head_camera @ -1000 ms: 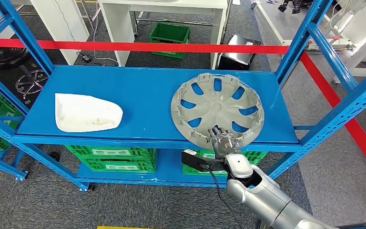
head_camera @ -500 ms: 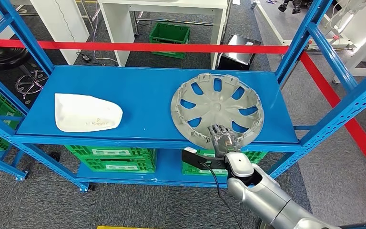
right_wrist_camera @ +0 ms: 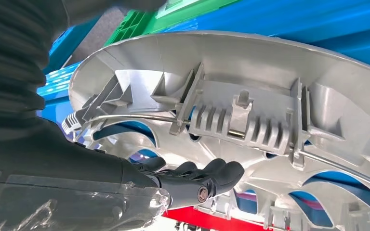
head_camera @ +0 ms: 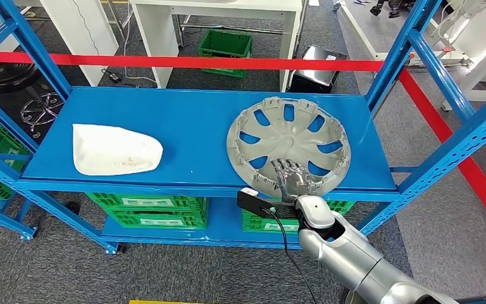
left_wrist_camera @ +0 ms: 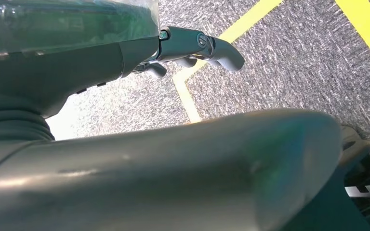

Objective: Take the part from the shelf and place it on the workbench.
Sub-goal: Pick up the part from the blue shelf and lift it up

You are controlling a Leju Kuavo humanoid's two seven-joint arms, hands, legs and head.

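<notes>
A grey wheel cover (head_camera: 289, 136) lies hollow side up on the right half of the blue shelf (head_camera: 190, 120). My right hand (head_camera: 293, 177) reaches over its near rim, fingers stretched forward and lying inside the cover. In the right wrist view the dark fingers (right_wrist_camera: 192, 180) stretch across the ribbed inner face of the wheel cover (right_wrist_camera: 250, 96), and whether they touch it I cannot tell; nothing is clasped. A white moulded part (head_camera: 115, 151) lies on the shelf's left half. My left hand (left_wrist_camera: 192, 45) hangs over grey carpet with nothing in it.
Blue uprights (head_camera: 398, 60) frame the shelf on both sides. Green crates (head_camera: 152, 212) sit on the lower level. Red tape (head_camera: 183, 61) is strung above the floor behind, with a white table (head_camera: 164, 25) beyond it.
My right hand has slid forward over the wheel cover's near rim, further into its hollow. The wheel cover and the white part have not moved.
</notes>
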